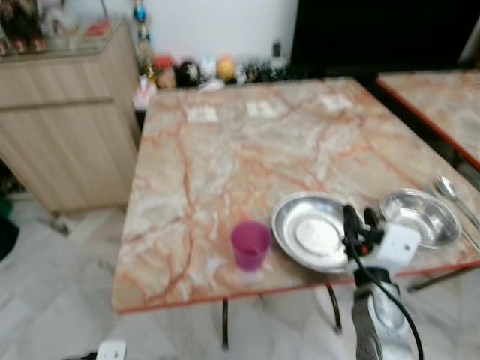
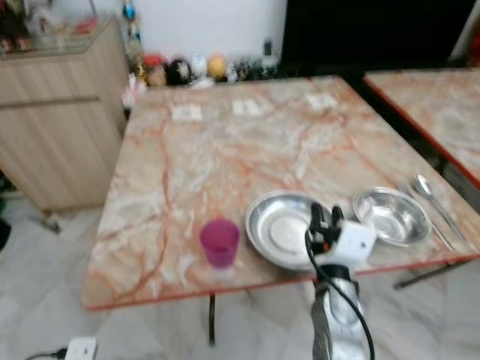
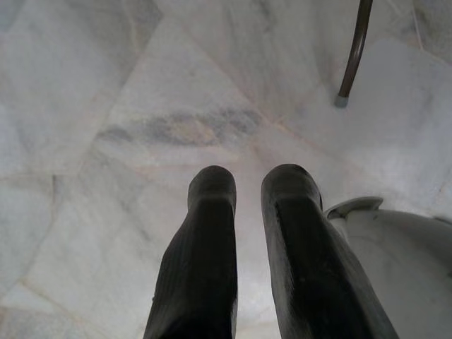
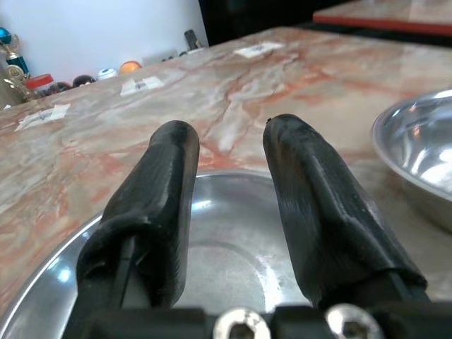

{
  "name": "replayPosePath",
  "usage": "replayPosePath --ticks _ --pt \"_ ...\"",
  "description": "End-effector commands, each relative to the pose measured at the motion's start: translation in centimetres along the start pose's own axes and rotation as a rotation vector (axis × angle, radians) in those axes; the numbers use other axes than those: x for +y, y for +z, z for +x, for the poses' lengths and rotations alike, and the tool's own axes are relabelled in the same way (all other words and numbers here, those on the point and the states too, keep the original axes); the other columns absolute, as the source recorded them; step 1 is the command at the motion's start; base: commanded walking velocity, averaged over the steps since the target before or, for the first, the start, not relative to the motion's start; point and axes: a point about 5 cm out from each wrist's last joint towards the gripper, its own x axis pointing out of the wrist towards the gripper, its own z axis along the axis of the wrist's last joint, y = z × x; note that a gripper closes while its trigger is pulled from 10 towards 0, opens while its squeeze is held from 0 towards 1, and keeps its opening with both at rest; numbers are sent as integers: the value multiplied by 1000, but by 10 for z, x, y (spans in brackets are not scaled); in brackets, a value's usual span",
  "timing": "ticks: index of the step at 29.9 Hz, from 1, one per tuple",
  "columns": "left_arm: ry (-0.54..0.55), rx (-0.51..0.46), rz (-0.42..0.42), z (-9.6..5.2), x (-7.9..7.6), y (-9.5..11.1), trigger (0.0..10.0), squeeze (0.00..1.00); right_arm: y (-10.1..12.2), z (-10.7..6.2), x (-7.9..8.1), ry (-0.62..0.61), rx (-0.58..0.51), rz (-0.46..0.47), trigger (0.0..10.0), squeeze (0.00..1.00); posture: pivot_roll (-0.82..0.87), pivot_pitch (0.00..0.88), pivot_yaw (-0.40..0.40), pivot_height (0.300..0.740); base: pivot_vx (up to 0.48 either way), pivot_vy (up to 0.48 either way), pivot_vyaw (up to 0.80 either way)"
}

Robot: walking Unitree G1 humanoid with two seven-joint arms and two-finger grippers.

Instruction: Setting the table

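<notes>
- Your left end effector (image 3: 247, 212) is hanging idle over the floor, fingers slightly apart, holding nothing.
- The pink cup (image 1: 250, 244) is sitting at 9 o'clock of the steel plate (image 1: 315, 229), near the surface (image 1: 225, 157) edge.
- Your right end effector (image 4: 229, 205) is hovering over the plate's near rim, fingers parted and empty, likely lining up a grasp; the bowl (image 1: 420, 217) is waiting at 3 o'clock.

I see a glossy marble-patterned worktop (image 1: 225, 165), a shiny metal plate (image 1: 296, 225), a polished metal bowl (image 1: 424, 217), a translucent pink plastic cup (image 1: 250, 244), a wood-grain cabinet (image 1: 67, 135), and matt black ribbed fingers (image 4: 159, 205)
</notes>
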Motion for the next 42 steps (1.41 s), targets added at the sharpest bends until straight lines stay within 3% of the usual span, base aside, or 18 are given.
replayPosePath --ticks 1,3,4,5,9,10,11,16,19,24,42 --pt "-8 23 7 -1 -4 -7 10000 0 -3 -7 -8 -48 32 36 10000 0 -68 6 16 740 0 0 0" --pt "-7 24 7 -1 -4 -7 10000 0 -2 -9 -10 -60 37 57 10000 0 -66 8 15 740 0 0 0" --pt "-6 25 8 -1 -4 -7 10000 0 -1 -12 -12 -75 46 93 10000 941 -65 10 13 740 0 0 0" --pt "-4 25 7 -1 -4 -7 10000 0 0 -13 -13 -88 51 119 10000 1000 -66 10 12 740 0 0 0" --pt "-2 26 8 -1 -4 -7 10000 0 1 -17 -17 -128 81 173 10000 1000 -70 13 12 740 0 0 0" --pt "-2 26 8 -1 -4 -7 10000 0 2 -19 -19 -142 87 181 10000 745 -71 14 11 740 0 0 0" --pt "-2 25 8 -1 -4 -6 10000 0 4 -20 -21 -164 89 206 10000 0 -74 14 11 740 0 0 0" --pt "-4 25 12 -1 -4 -5 10000 0 3 -24 -22 -157 121 212 10000 0 -76 13 9 740 0 0 0" --pt "-6 22 14 -1 -4 -5 10000 0 2 -28 -23 -164 168 283 10000 0 -73 15 4 740 0 0 0" --pt "-7 26 19 -1 -3 -7 10000 0 -5 -33 -25 -128 244 296 10000 0 -73 16 3 740 0 0 0" --pt "-19 41 30 1 -13 -7 10000 0 -11 -20 -40 -119 356 211 10000 0 -72 15 8 740 0 0 0"
